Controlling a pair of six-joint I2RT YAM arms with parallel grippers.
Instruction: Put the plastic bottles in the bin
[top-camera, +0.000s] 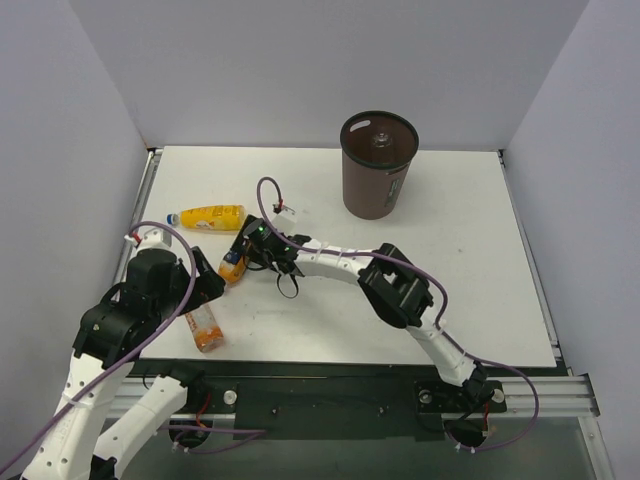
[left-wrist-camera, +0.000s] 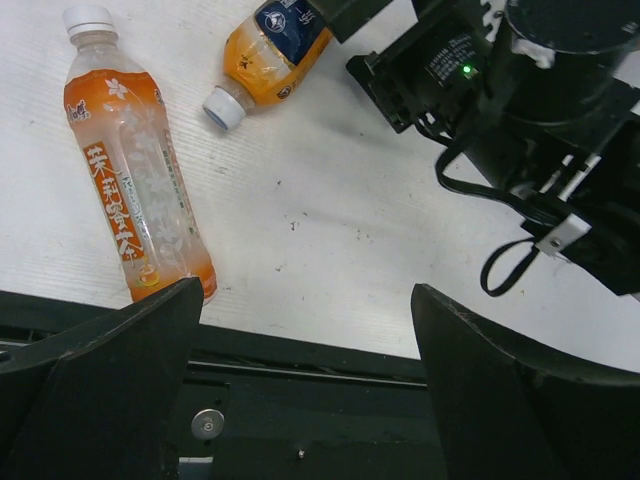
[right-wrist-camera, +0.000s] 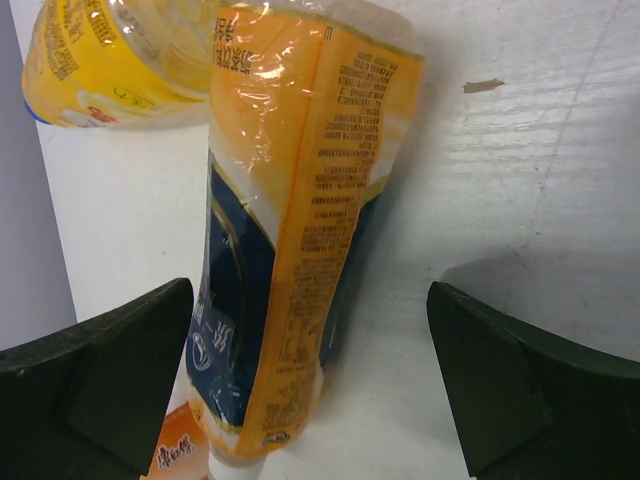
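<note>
I count three bottles on the counter (top-camera: 470, 260) and a fourth, the clear bottle (top-camera: 380, 141), inside the bin (top-camera: 372, 195), which stands at the far side, right of centre. My right gripper (right-wrist-camera: 310, 350) gapes wide, fingers either side of the blue-labelled bottle (right-wrist-camera: 290, 200), not clamped on it. The yellow bottle (top-camera: 210, 217) lies just beyond, close to the left edge. The orange bottle (left-wrist-camera: 135, 170) lies with its base just beside the near edge. My left gripper (left-wrist-camera: 305, 340) hovers over that edge, spread wide, holding nothing. Open counter runs from these bottles to the bin.
</note>
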